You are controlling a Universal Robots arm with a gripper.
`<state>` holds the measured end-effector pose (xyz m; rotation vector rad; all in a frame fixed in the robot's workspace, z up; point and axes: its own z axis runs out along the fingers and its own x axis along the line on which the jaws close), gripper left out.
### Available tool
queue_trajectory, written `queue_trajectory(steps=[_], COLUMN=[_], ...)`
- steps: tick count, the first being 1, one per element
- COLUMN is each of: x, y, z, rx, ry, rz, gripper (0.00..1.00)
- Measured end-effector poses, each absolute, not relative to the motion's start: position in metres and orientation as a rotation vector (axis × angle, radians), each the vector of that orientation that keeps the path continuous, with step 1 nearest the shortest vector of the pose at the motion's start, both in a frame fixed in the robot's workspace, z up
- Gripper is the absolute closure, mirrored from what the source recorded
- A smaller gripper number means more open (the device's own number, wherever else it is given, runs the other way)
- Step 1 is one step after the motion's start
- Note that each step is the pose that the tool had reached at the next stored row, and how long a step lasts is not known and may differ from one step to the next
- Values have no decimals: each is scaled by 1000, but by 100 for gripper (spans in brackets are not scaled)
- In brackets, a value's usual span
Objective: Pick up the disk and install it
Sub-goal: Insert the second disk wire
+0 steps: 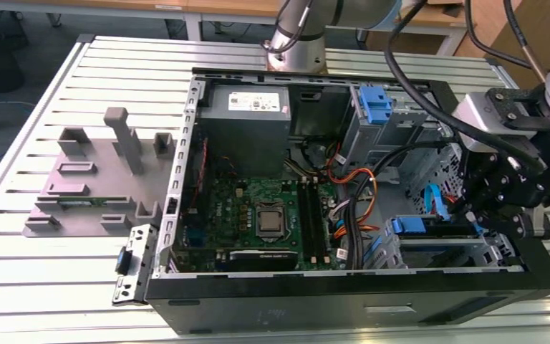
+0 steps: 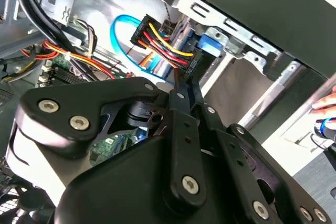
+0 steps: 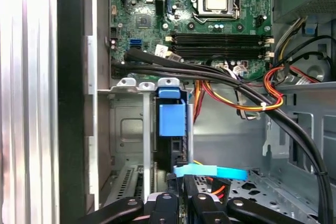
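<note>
The disk [image 1: 437,231] sits edge-up in the drive cage at the front corner of the open computer case, on the exterior view's right. Its blue rail tab [image 1: 409,226] [image 3: 172,118] sticks out at one end. In the first wrist view the disk's dark body [image 3: 176,153] runs from the tab toward my fingers. My black gripper [image 1: 483,221] [image 3: 182,182] [image 2: 188,80] reaches down into the case at the disk's other end. Its fingers are pressed together, their tips against the black power plug [image 2: 191,66] and the blue data cable [image 3: 210,172].
Thick black cables [image 3: 236,90] and orange-yellow wires cross between the cage and the motherboard [image 1: 256,208]. A grey power-supply box [image 1: 246,107] and a tall blue clip [image 1: 374,106] stand at the case's back. A grey fixture [image 1: 94,179] lies on the slatted table.
</note>
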<state>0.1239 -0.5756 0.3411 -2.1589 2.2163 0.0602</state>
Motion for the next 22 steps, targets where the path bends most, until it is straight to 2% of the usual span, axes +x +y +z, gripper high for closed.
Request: queue_trajectory(steps=[16, 17, 18, 22], x=[127, 127, 127, 128], y=[-580, -580, -580, -580], z=[341, 341, 341, 340], rx=[-2157, -2157, -2157, -2157], ry=[2218, 2218, 2218, 2218], rz=[60, 60, 60, 60], gripper=[84, 82, 76, 76])
